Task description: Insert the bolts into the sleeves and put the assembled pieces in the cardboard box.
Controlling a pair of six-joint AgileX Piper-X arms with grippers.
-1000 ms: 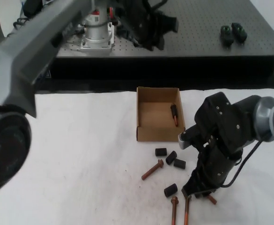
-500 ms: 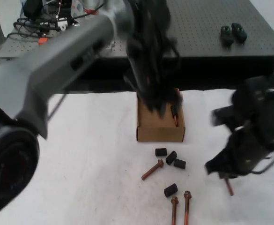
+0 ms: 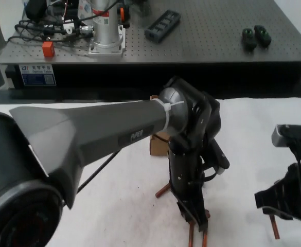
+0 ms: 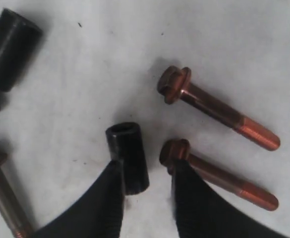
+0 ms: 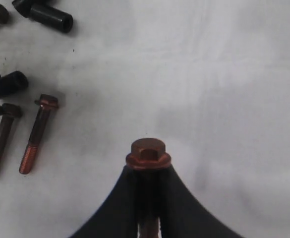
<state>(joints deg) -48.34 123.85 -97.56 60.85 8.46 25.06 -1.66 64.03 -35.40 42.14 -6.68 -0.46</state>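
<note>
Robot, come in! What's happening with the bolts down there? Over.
Left gripper open, jaws astride a black sleeve. Right gripper shut on a bolt. A loose bolt crowds the left jaws. Over.

My left arm stretches forward with the wrist bent steeply downward. My left gripper points down with its fingers parted. My right gripper points down too, fingers pinched on a bolt whose head sits just beyond the fingertips.
</note>
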